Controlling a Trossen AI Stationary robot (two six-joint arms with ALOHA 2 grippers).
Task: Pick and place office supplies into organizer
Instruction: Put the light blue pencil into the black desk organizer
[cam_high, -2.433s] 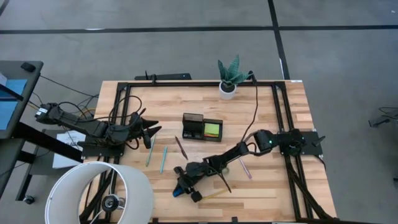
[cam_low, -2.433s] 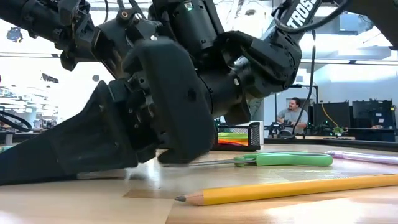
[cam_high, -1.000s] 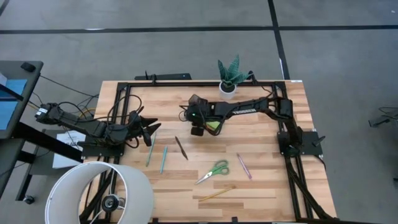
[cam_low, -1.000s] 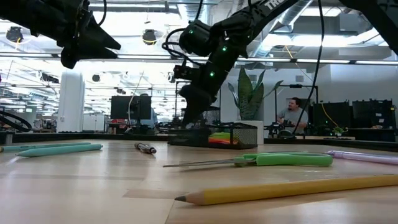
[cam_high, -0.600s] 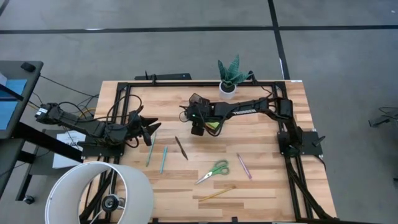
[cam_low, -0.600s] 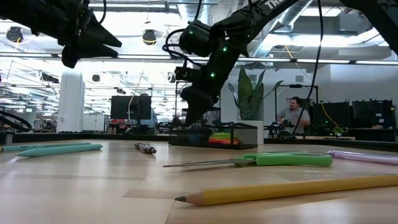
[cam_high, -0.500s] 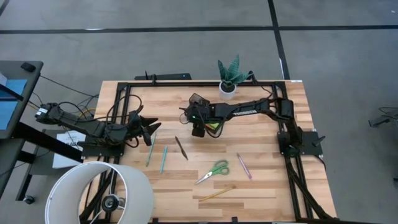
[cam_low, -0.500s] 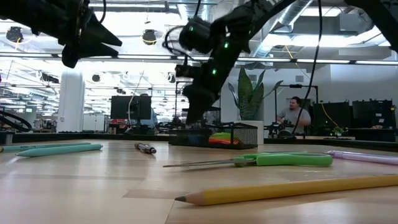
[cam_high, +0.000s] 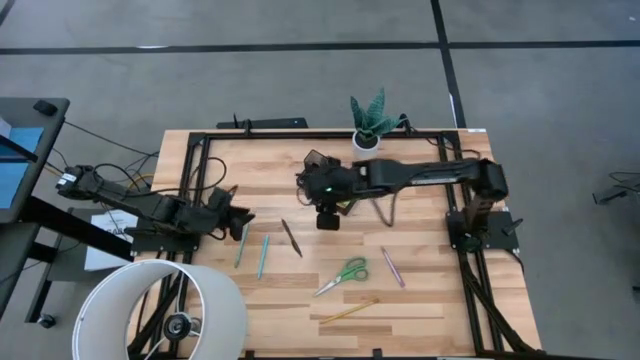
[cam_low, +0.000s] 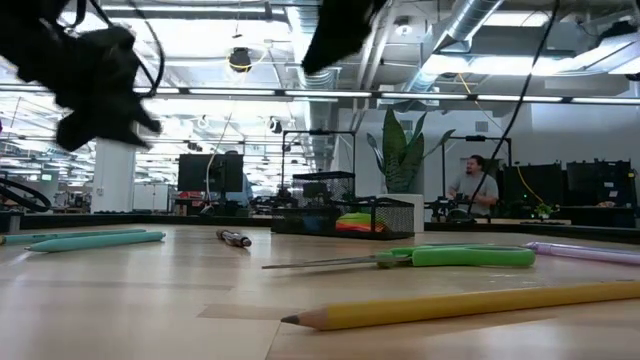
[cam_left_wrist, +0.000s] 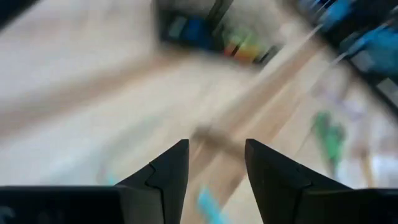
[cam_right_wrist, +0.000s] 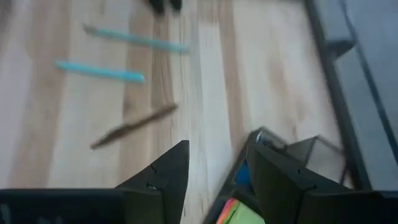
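Open and empty, both sets of jaws: right gripper (cam_high: 327, 221) over the organizer (cam_right_wrist: 273, 163), left gripper (cam_high: 240, 215) near the table's left edge.

Near to far, left to pick up: yellow pencil (cam_low: 455, 302), green scissors (cam_low: 425, 256), pink pen (cam_high: 391, 267), two teal pens (cam_right_wrist: 99, 71), brown pen (cam_high: 291, 237).

Already inside: green sticky pad (cam_right_wrist: 239, 213) and something blue.

Beyond, a potted plant (cam_high: 369, 122), out of the way.

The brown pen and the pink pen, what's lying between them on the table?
In the high view, the scissors lie between the brown pen and pink pen.
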